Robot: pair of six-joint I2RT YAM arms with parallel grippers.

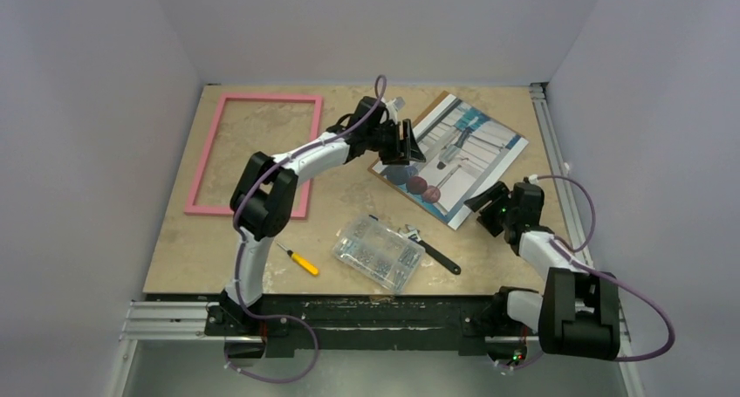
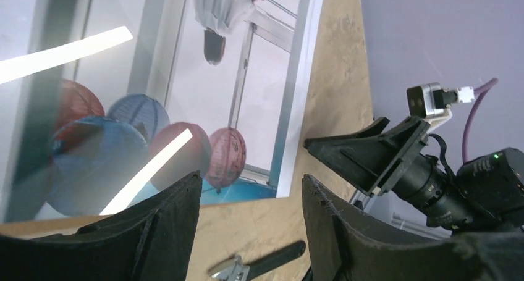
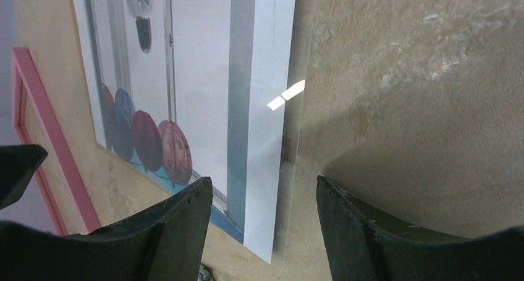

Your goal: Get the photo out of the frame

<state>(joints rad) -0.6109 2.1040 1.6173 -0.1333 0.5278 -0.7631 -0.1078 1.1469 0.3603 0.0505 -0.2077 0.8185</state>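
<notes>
- The photo (image 1: 467, 148) lies on the table (image 1: 349, 201), well apart from the empty frame (image 1: 270, 98); removal looks done.
- My left gripper (image 1: 407, 142) and right gripper (image 1: 487, 200) sit at its near edges, jaws parted, holding nothing.

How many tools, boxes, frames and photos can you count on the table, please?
Tools: 2 (yellow screwdriver, wrench)
Boxes: 1 (clear screw box)
Frames: 1 (pink frame)
Photos: 1 (photo)
Total: 5
</notes>
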